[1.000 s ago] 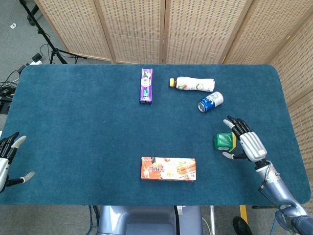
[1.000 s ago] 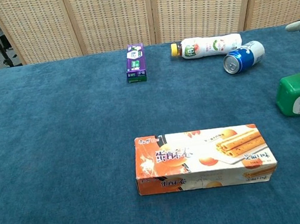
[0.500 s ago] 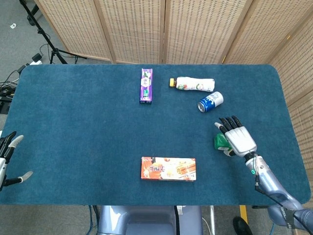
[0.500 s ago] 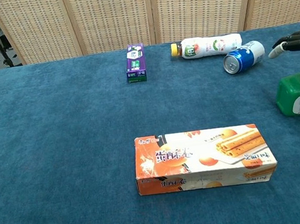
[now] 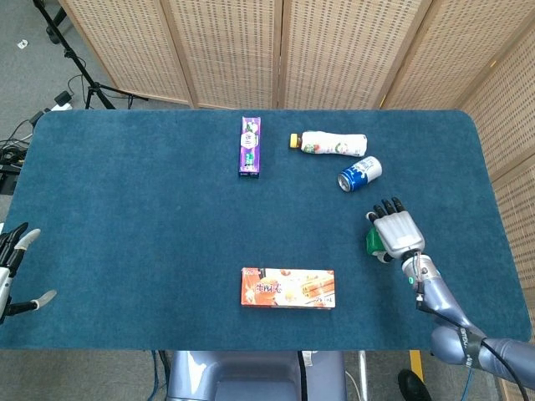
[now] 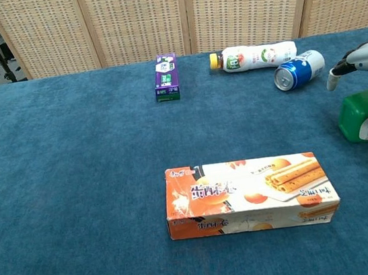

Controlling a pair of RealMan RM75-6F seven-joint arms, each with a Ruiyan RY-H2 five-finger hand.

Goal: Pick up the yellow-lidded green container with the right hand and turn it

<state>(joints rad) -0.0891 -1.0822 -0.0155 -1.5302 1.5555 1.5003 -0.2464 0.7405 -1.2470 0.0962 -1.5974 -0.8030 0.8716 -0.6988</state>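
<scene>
Blue cloth covers the table (image 5: 150, 251), with woven screens behind it. Over its right side the right hand (image 5: 396, 232) has slid in above the green container (image 6: 366, 115), where a second ago it stood beside it; its thumb and fingers (image 6: 341, 66) are spread around the near and far sides and nothing is gripped yet. That container lies on its side, unmoved. Just beyond sit a blue can (image 5: 359, 174) and a white bottle (image 5: 331, 144), then a purple box (image 5: 250, 145). An orange biscuit box (image 6: 249, 194) lies nearer the front. At the far left edge the left hand (image 5: 12, 267) hangs splayed and empty, slightly further out than before.
</scene>
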